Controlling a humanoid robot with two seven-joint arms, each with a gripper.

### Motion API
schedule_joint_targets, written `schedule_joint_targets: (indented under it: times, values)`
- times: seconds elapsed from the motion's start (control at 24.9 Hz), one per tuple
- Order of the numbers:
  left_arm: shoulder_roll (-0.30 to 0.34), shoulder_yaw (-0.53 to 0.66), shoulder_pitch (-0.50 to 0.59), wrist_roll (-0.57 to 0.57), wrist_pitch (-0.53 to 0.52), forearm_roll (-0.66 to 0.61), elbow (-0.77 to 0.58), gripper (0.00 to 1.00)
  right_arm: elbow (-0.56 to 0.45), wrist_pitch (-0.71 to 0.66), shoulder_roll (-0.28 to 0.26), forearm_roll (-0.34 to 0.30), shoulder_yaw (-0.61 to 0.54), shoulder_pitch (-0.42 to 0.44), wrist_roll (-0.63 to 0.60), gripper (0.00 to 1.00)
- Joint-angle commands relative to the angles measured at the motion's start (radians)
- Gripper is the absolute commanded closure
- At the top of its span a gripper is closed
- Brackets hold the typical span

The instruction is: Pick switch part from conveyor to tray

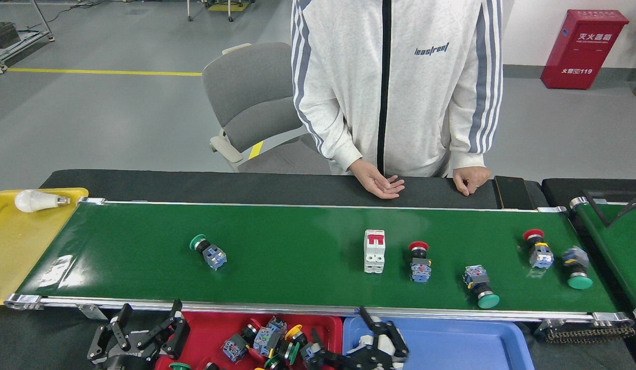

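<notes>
The dark green conveyor [297,231] carries several switch parts: a green-capped one [207,252] at the left, a white breaker [374,250] in the middle, then a red-capped one [419,261], a green-capped one [481,288], and more near the right end [536,249]. Below the belt's near rail sits a red tray [210,329] with several switch parts [266,341], and beside it a blue tray [467,344]. My left gripper [143,329] is open and empty at the red tray's left edge. My right gripper [356,344] hangs low where the two trays meet, fingers spread, partly cut off by the frame.
A person in a white jacket stands behind the belt, with one hand [379,185] and the other hand [469,180] on the black far edge. A yellow tray [20,246] with a light bulb [38,200] lies at the left end. A second belt [616,241] starts at the right.
</notes>
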Motion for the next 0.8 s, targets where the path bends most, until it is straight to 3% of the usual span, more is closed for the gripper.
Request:
schedule_joint_targets:
  times: [0.0, 0.12, 0.36, 0.48, 0.64, 0.68, 0.76]
  values:
    - [0.023, -0.019, -0.049, -0.002, -0.061, -0.005, 0.027, 0.0, -0.015, 0.116, -0.015, -0.013, -0.037, 0.021, -0.047, 0.0]
    - [0.034, -0.044, -0.128, -0.004, -0.064, -0.004, 0.109, 0.0, -0.007, 0.123, -0.015, -0.053, -0.076, 0.016, -0.053, 0.0]
    - [0.034, -0.045, -0.223, -0.005, -0.062, -0.004, 0.268, 0.0, 0.08, 0.116, -0.019, -0.055, -0.074, -0.085, -0.023, 0.0]
    - [0.035, -0.044, -0.278, -0.005, -0.053, -0.005, 0.336, 0.0, 0.162, 0.116, 0.016, -0.055, -0.062, -0.176, 0.069, 0.0]
    - [0.043, -0.053, -0.356, -0.005, 0.036, -0.007, 0.466, 0.0, 0.283, 0.116, 0.065, -0.055, -0.059, -0.285, 0.086, 0.01]
    - [0.052, -0.064, -0.375, -0.005, 0.053, -0.007, 0.492, 0.0, 0.304, 0.115, 0.065, -0.055, -0.053, -0.303, 0.095, 0.08]
    - [0.064, -0.084, -0.413, -0.002, 0.096, -0.007, 0.544, 0.03, 0.332, 0.112, 0.061, -0.055, -0.033, -0.326, 0.121, 0.5]
